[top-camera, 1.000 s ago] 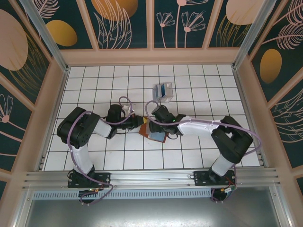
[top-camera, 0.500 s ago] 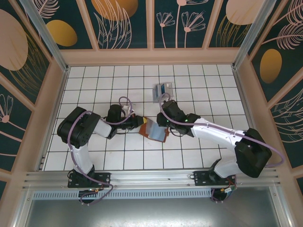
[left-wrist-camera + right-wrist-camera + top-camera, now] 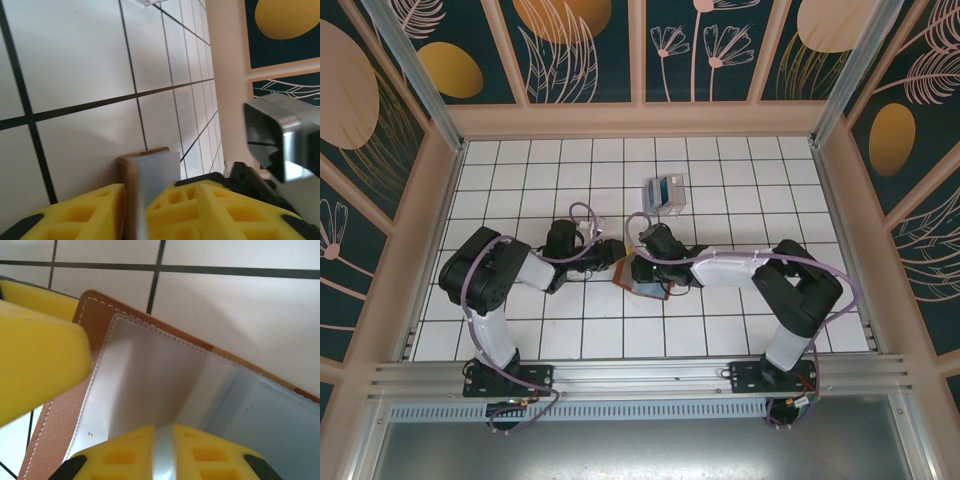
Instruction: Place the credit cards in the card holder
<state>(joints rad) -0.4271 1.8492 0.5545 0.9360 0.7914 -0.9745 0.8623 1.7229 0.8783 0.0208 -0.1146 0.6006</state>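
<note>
Your right gripper [image 3: 162, 432] is pinching the clear inner sleeve of the card holder [image 3: 150, 375], its jaws drawn nearly together. Your left gripper [image 3: 145, 187] is straddling the holder's left edge, jaws partway apart. The credit cards [image 3: 668, 189] are sitting in a clear box [image 3: 651, 201] beyond the holder, well apart from it, and their print is too small to read.

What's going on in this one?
Both arms meet at the open card holder in the middle of the tiled table. The left tool straddles one edge of it; whether it grips is unclear. The right tool is pinched on a thin sheet, seen edge-on, over the holder's clear pockets; card or sleeve, I cannot tell. Blue credit cards sit in a clear box farther back.
</note>
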